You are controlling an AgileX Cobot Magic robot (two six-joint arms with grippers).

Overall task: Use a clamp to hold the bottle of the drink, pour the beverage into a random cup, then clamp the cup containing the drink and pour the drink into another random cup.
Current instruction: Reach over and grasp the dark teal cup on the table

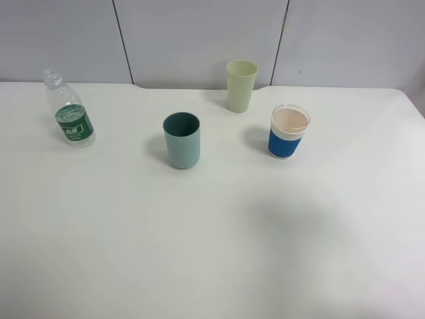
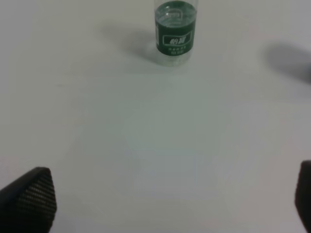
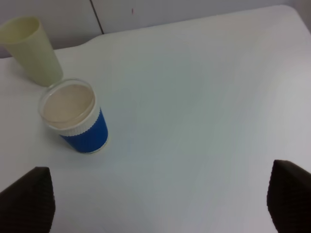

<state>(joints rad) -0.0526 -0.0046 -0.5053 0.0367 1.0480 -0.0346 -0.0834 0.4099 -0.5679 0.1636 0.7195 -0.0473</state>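
A small clear plastic bottle with a dark green label [image 1: 70,113] stands at the far left of the white table [image 1: 212,252], well apart from the cups. We see the plain teal plastic tumbler [image 1: 182,140] upright near the middle, the pale yellow-green plastic tumbler [image 1: 241,86] behind it by the back edge, and a blue cup with a white rim band [image 1: 289,131] to the right. Our left gripper [image 2: 167,199] faces the bottle, jaws spread wide and empty; our right gripper [image 3: 158,199] hangs near the blue cup, jaws likewise apart, holding nothing
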